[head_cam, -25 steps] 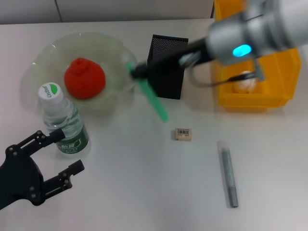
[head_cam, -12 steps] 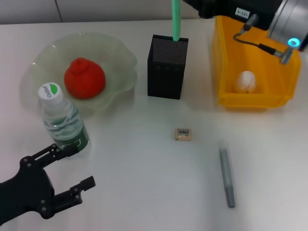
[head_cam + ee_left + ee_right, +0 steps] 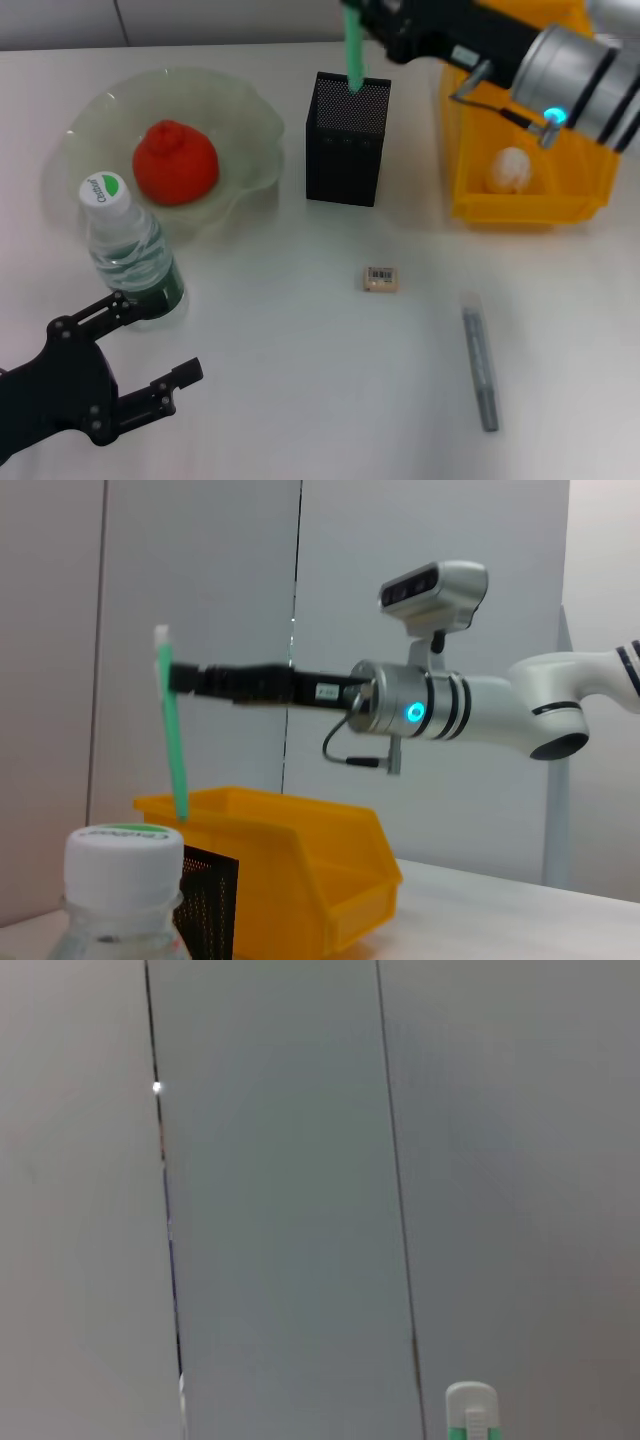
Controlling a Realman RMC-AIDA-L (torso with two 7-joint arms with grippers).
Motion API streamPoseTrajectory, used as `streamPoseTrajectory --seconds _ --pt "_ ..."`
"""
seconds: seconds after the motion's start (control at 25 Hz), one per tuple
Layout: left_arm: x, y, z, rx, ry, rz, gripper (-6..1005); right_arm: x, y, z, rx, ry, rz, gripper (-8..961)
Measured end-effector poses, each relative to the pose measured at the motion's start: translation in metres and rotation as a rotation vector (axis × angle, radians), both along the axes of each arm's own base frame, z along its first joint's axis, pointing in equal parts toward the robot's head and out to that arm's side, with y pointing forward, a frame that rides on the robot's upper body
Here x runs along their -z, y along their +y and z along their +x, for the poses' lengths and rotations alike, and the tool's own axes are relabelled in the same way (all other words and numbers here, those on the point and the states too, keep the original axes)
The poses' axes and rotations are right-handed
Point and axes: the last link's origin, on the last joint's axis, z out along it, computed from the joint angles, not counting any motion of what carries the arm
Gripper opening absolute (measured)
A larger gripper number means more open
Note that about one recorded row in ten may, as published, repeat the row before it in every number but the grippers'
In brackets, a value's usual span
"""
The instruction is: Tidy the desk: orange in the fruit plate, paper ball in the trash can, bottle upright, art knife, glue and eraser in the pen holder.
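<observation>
We note the right pincer (image 3: 362, 22) clamped on a slim green art knife (image 3: 352, 45), held upright, tip just above the square black mesh pen holder (image 3: 346, 140) (yellow plastic trash can (image 3: 470, 205) alongside). Left pincer (image 3: 140, 345), fingers spread, hovers low beside the upright clear plastic bottle (image 3: 130, 250) on the white desk (image 3: 300, 340).

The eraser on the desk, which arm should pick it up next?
Probably the left. The left claw is open and free, low over the desk near the bottle. The right claw holds a green knife above the pen holder. The eraser lies between them.
</observation>
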Motion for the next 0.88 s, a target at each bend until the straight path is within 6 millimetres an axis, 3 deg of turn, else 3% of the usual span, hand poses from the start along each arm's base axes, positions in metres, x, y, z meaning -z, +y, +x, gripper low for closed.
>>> streamPoseTrajectory --seconds 0.12,0.52,0.72,0.88 --pt "0.001 0.001 0.000 0.000 0.002 0.001 765 0.016 0.002 0.002 0.002 -0.045 -0.016 175" --pt "0.000 0.002 0.000 -0.003 0.006 0.004 765 0.018 -0.002 0.015 0.041 -0.038 0.000 176" --pt "0.001 0.003 0.000 0.000 0.009 0.003 765 0.012 -0.006 0.018 0.068 0.002 -0.043 347" --pt "0.000 0.004 0.000 0.002 0.009 0.003 765 0.005 -0.011 0.015 0.056 0.013 -0.081 383"
